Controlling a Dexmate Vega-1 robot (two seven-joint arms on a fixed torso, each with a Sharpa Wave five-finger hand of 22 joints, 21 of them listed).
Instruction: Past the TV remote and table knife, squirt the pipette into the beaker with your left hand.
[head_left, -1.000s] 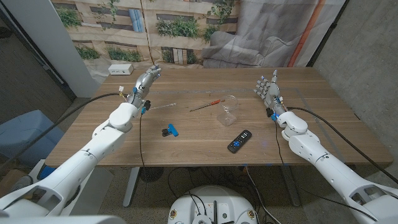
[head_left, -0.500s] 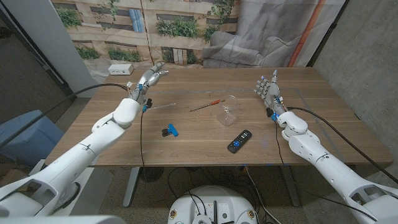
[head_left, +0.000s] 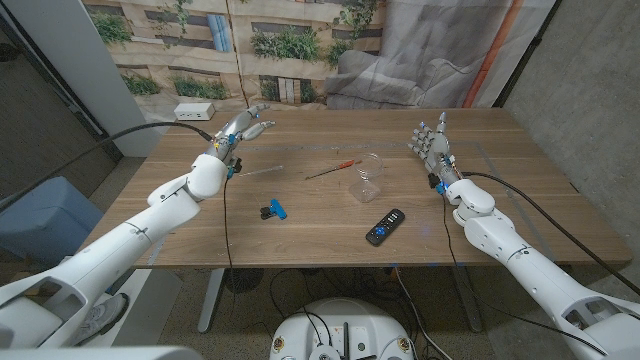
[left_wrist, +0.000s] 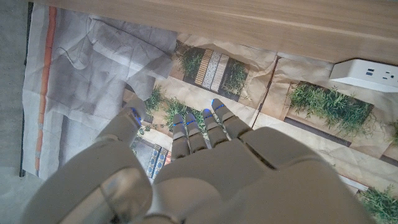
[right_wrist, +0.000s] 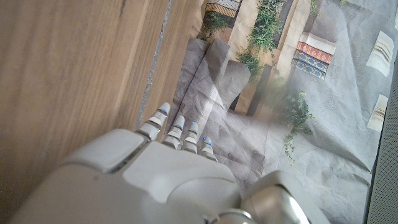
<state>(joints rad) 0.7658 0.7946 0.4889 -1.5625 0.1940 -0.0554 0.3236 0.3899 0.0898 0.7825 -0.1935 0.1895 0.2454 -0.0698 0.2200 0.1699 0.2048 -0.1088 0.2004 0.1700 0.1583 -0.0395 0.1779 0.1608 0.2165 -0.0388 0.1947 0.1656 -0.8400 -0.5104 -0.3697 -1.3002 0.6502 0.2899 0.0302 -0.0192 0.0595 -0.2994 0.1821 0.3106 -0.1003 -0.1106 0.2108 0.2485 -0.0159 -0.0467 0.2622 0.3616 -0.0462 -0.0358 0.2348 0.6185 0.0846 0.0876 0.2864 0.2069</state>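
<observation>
You moved your empty, spread left hand (head_left: 243, 127) toward the pipette (head_left: 262, 171), which lay below it on the table; the beaker (head_left: 368, 177) stood well apart. Grasp not begun.

Even, soft light (wrist foregrounds blurred).

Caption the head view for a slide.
Both hands open and raised, left hand beyond the pipette, right hand beside the beaker and TV remote.
</observation>
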